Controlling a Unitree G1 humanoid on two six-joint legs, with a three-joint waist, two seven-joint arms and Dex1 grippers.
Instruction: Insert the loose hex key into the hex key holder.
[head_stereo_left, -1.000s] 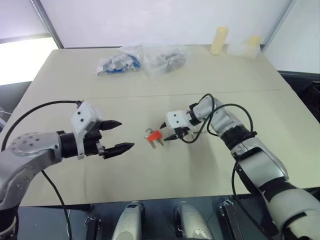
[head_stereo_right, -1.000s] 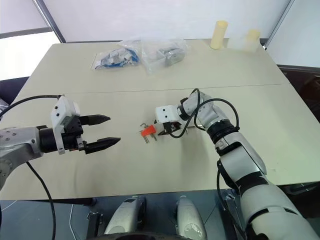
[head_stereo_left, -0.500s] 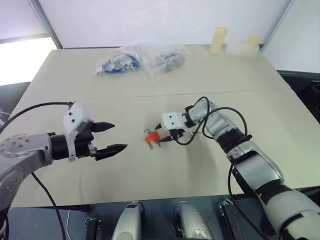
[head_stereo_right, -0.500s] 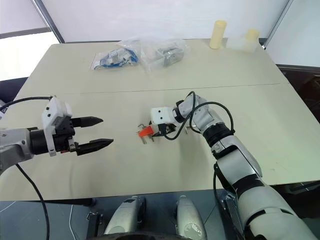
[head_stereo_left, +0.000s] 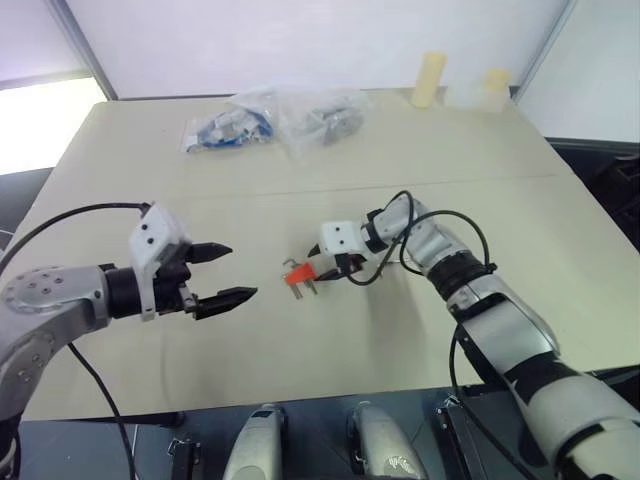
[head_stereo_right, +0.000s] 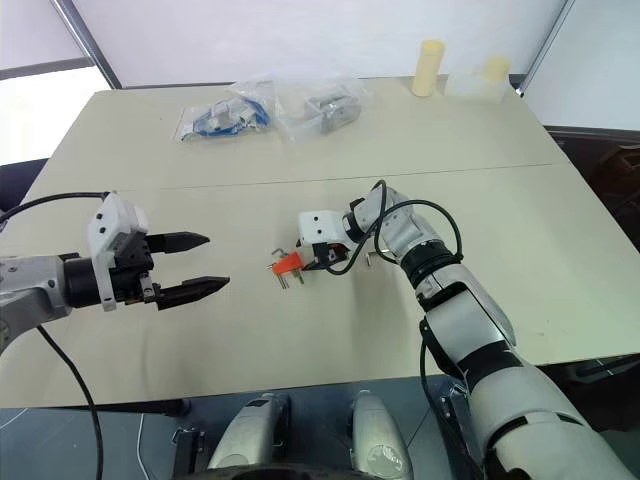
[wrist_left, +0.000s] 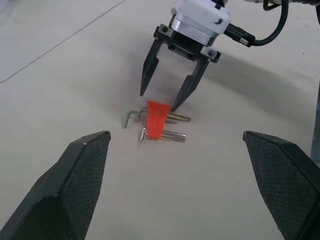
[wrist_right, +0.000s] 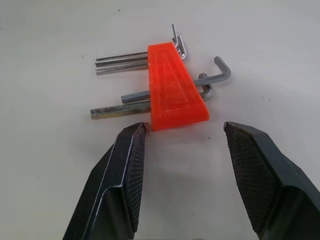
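Task looks at an early stage: in the right wrist view every thin grey metal L-bent hex key seems to pass through the small red-orange wedge-shaped plastic hex key holder (wrist_right: 175, 85), and a separate loose hex key lies apart on the table by the right arm, not yet inserted. What's left, by my read: grasp the holder, pick up the loose key and push it in. Holder lies flat on the beige table (head_stereo_left: 300, 350), centre of the head frame, slightly left of middle, keys poking out both sides, longest shafts toward the left of the wrist frame, bends on the right. Right gripper (wrist_right: 180, 140) sits just short of the holder's wide end, fingers part-open and straddling it, one fingertip (wrist_right: 135, 135) about touching the block's corner, nothing held. Left gripper (head_stereo_left: 226, 272) hovers at middle left of the head frame, well apart from the holder, fingers spread wide and empty. Clear plastic bags of parts (head_stereo_left: 280, 120) at upper centre, two pale yellow cylinders (head_stereo_left: 430, 80) upper right, both far from the work.
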